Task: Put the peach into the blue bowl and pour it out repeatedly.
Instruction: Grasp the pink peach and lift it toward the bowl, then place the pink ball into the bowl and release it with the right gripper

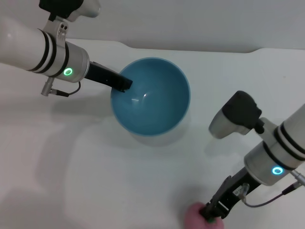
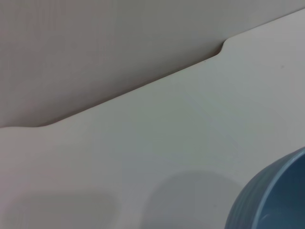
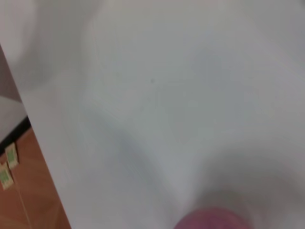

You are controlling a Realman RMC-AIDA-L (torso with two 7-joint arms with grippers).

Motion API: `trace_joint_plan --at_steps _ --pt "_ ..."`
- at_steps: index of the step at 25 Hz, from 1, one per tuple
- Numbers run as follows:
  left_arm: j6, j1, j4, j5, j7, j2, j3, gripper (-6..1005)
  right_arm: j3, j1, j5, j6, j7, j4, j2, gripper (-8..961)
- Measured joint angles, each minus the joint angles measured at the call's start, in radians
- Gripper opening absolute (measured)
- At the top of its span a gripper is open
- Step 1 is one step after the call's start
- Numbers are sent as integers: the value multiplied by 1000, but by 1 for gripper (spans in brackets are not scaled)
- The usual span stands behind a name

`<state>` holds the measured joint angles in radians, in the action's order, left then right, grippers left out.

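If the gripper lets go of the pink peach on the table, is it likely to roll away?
Probably yes: the peach looks round, and the white table seems smooth and flat. Its matte skin may give the right gripper fair grip. It likely is light, being far smaller than the blue bowl.

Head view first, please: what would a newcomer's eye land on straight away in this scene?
The glossy blue bowl near the middle of the white table draws the eye first; it is upright and looks empty, with the left gripper at its left rim. Next comes the pink peach at the near edge of the table, right of centre, where the right gripper sits against it.
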<state>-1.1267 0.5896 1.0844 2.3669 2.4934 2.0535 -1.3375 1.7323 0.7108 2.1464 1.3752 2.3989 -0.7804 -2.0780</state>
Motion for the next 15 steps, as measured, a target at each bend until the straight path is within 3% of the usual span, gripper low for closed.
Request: trace_joint_plan --at_steps 4,10,15 --pt "0 2 0 44 2 -2 -1 -2 -93 -22 -1 44 -16 -3 9 58" --pt "-39 22 -4 103 12 1 -14 -1 -462 -74 -18 277 -186 -38 19 58" --pt "-56 44 -27 104 16 3 -71 -2 -703 -101 -101 442 -316 -83 25 72"
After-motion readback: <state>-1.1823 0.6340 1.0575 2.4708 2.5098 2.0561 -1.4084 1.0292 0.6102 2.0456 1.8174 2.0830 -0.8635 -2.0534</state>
